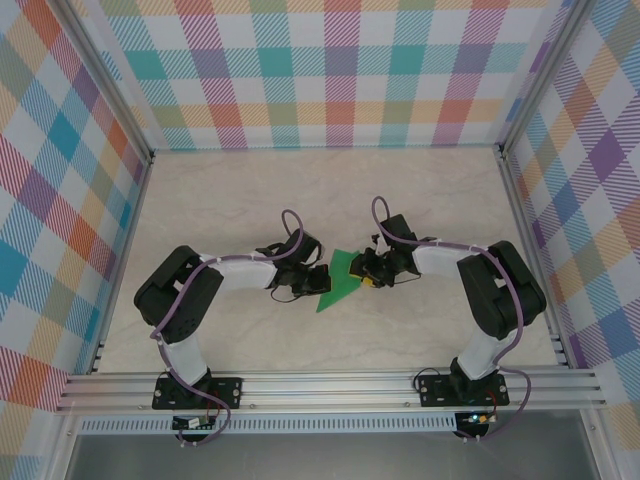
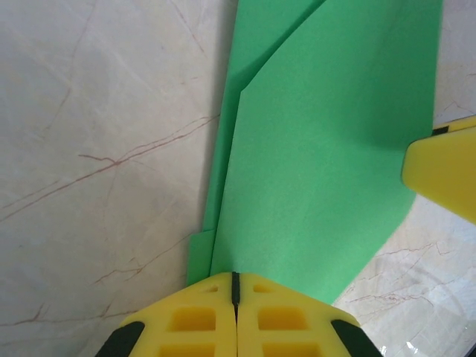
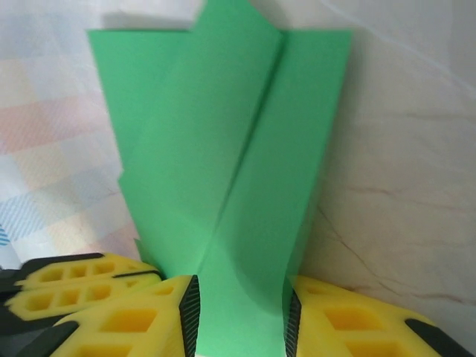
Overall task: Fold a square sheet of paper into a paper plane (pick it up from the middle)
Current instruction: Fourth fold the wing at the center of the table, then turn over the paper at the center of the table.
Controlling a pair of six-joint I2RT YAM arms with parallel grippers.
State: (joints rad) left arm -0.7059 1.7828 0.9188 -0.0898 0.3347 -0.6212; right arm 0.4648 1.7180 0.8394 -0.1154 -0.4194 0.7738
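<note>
- Bright green folded paper sheet point(image 1: 335, 283): about the middle of the marbled bench point(image 1: 230, 200), between the two arms, creased lengthwise but not yet a finished dart.
- Left end effector point(image 2: 235, 277): fingers pressed together, apparently pinching the sheet's narrow end.
- Right end effector point(image 3: 242, 297): fingers apart, straddling the sheet partway along its right side, with the paper bowed between them.
- Risk: with only one thin pinch holding it, the sheet could swing or slip, and the layers could spring open.
- Risk: a closure off the crease would set a crooked fold.
</note>
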